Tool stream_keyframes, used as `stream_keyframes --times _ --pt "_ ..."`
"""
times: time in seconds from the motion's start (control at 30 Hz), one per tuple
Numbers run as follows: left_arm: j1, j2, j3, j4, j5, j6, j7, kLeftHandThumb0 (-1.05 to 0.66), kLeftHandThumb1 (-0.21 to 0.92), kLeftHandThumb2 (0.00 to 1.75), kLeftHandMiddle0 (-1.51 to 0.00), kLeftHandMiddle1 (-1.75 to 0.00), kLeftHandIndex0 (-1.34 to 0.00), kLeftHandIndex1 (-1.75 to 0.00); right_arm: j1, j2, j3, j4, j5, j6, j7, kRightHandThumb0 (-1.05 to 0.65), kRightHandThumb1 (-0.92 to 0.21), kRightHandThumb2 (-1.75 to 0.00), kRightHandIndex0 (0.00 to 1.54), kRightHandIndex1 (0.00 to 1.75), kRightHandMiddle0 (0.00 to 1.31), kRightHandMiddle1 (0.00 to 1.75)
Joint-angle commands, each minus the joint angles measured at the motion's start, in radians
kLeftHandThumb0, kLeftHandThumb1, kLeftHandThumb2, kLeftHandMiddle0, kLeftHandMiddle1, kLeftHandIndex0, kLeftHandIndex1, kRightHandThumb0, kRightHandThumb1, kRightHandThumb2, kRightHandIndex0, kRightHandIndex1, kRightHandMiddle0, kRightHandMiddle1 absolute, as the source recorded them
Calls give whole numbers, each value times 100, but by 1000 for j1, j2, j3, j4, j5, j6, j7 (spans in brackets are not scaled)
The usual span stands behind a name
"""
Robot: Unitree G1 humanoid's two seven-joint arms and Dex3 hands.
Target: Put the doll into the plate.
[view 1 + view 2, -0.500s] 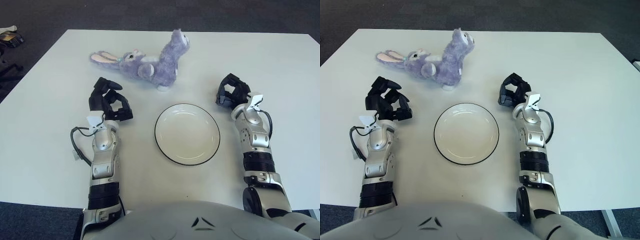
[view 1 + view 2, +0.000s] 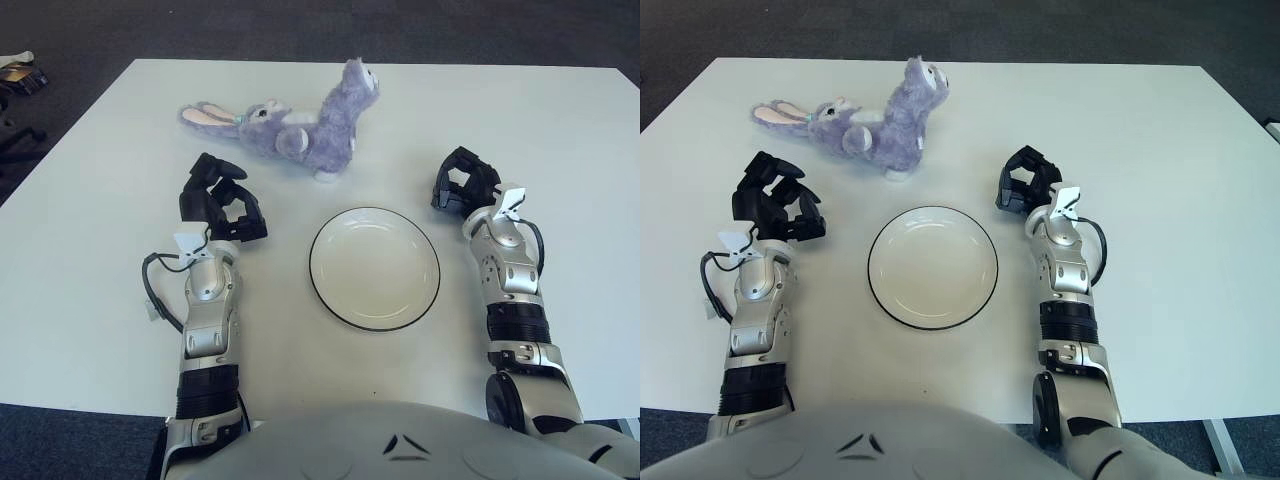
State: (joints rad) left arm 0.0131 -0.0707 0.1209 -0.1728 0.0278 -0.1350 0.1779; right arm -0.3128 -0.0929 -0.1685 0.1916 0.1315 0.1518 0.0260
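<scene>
- My left hand (image 2: 218,200) sits over the white surface (image 2: 90,250), left of the plate (image 2: 374,268) & just below-left of the doll (image 2: 290,125); fingers loosely curled, not clamped, holding nothing; not touching the doll.
- My right hand (image 2: 463,183) shows on the far side of the plate, up & to the right of its rim; fingers curled in a relaxed way, nothing in them.
- Doll = purple plush rabbit w/ long pink-lined ears; lies on the surface near the far edge, well behind the plate & a bit left of it; ears point toward my left, body stretches to the right w/ one end raised up; a white foot pad faces the plate.
- Doll is apart from the plate; bare surface between them; so it's not in the plate yet.
- Plate: round, white, thin dark rim; flat on the surface between my two forearms, approx centred in front of me; nothing in it.
- Both forearms reach forward from my torso at the bottom of the view; a black cable loops beside the left wrist, another by the right.
</scene>
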Motion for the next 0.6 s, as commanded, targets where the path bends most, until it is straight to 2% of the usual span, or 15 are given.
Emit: stream_keyframes --times 0.0,0.07,0.3,0.53,0.57 --pt "23 29 -1 38 6 -30 -26 -1 -1 166 -81 -175 -73 -163 2 -5 -1 10 -4 27 -10 -54 -19 -148 129 175 72 175" --pt "21 39 -1 48 -5 -39 -46 -1 5 160 -72 -175 -68 -170 2 -5 -1 10 -4 30 -12 -54 -19 -148 129 175 72 175" --pt "15 70 1 74 -49 -58 -131 -1 21 144 -58 -175 -56 -174 1 -7 0 8 -3 44 -13 -54 -19 -148 129 175 72 175" --pt "9 98 2 98 -46 -83 -177 -1 47 115 -40 -175 -37 -175 1 -10 1 7 0 50 -3 -54 -19 -148 129 175 72 175" --pt "9 101 3 101 -41 -86 -179 -1 53 107 -35 -175 -33 -175 1 -10 2 7 0 51 -2 -54 -19 -148 129 175 72 175"
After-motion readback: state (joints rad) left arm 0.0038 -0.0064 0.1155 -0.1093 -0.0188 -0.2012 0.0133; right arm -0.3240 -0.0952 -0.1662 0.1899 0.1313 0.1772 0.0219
